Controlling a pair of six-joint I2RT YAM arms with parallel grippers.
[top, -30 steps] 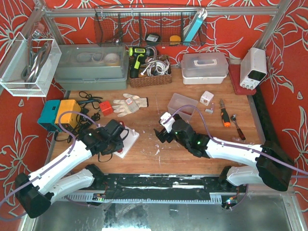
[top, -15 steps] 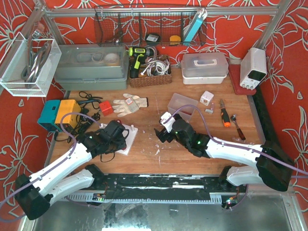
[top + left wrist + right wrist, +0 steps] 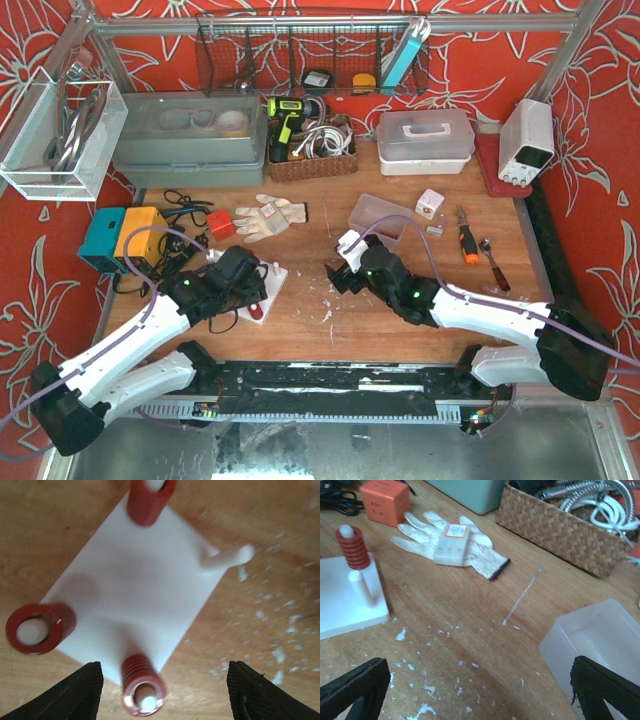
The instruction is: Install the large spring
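Observation:
A white peg plate lies on the wooden table under my left gripper, which is open and empty. Three pegs carry red springs: the widest one at the left, a narrower one between my fingers, and one at the far edge. One peg is bare. In the top view the plate shows beside the left gripper. My right gripper is open and empty over bare wood, right of the plate.
A work glove, an orange cube and a wicker basket lie beyond the plate. A clear plastic box sits at the right gripper's right. Cables and a teal-orange box sit left of the left arm.
My left gripper has shifted a little over the plate, and a red spring at the plate's near edge now shows in the top view. The right gripper has hardly moved.

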